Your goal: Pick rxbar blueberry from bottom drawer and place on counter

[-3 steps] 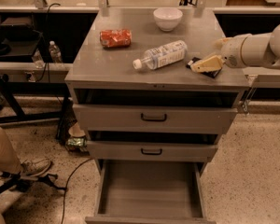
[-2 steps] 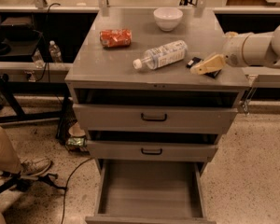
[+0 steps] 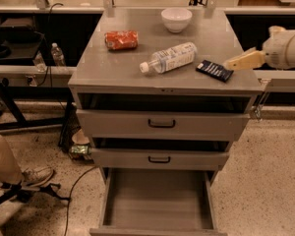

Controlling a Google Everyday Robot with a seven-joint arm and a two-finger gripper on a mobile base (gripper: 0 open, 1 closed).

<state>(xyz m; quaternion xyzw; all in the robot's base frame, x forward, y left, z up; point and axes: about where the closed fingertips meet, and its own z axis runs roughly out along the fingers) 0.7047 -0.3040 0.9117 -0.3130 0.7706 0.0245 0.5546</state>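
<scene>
The bar (image 3: 214,70) lies on the desk (image 3: 113,68), right of the bottle (image 3: 169,58). The gripper (image 3: 234,63) is just beside the bar; it is open. A bowl (image 3: 176,19) and a red can (image 3: 121,40) sit farther back.

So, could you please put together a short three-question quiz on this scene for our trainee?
1. Multiple choice: the gripper is at the right edge of the counter. What lies nearest it? A) white bowl B) rxbar blueberry C) red can
2. True or false: the bottom drawer stands open.
3. Fill in: the water bottle lies on its ___.
Key: 1 B; 2 true; 3 side.
</scene>
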